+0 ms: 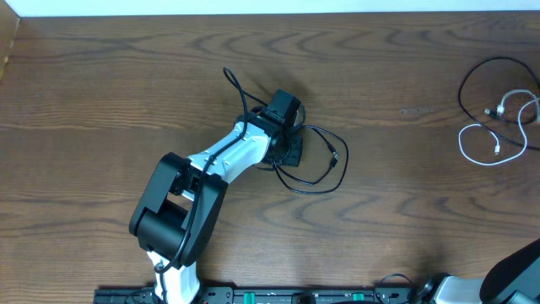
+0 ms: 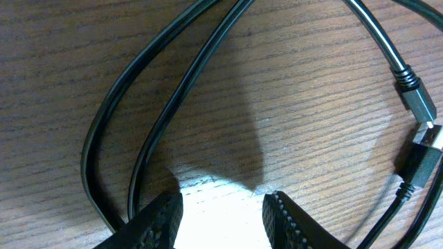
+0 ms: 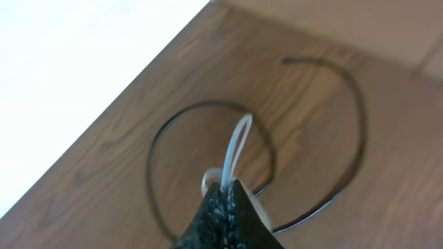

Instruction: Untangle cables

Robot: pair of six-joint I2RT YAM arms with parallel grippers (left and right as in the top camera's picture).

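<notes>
A black cable (image 1: pixel 342 169) lies in loose loops at the table's middle. My left gripper (image 1: pixel 289 150) rests on it. In the left wrist view the left gripper (image 2: pixel 223 200) is open, bare wood between its fingers, with two black cable strands (image 2: pixel 173 104) just left of the left finger and two plugs (image 2: pixel 415 97) at the right. A white cable (image 1: pixel 462 143) and another black cable (image 1: pixel 462 89) lie at the far right. My right gripper (image 3: pixel 232 187) is shut on a loop of the white cable (image 3: pixel 239 138), above black cable loops (image 3: pixel 360 124).
The right arm's base (image 1: pixel 515 274) shows at the bottom right corner; its gripper is outside the overhead view. The table's far edge (image 3: pixel 173 48) runs close behind the right-hand cables. The left arm (image 1: pixel 181 203) stretches from the front edge to the middle.
</notes>
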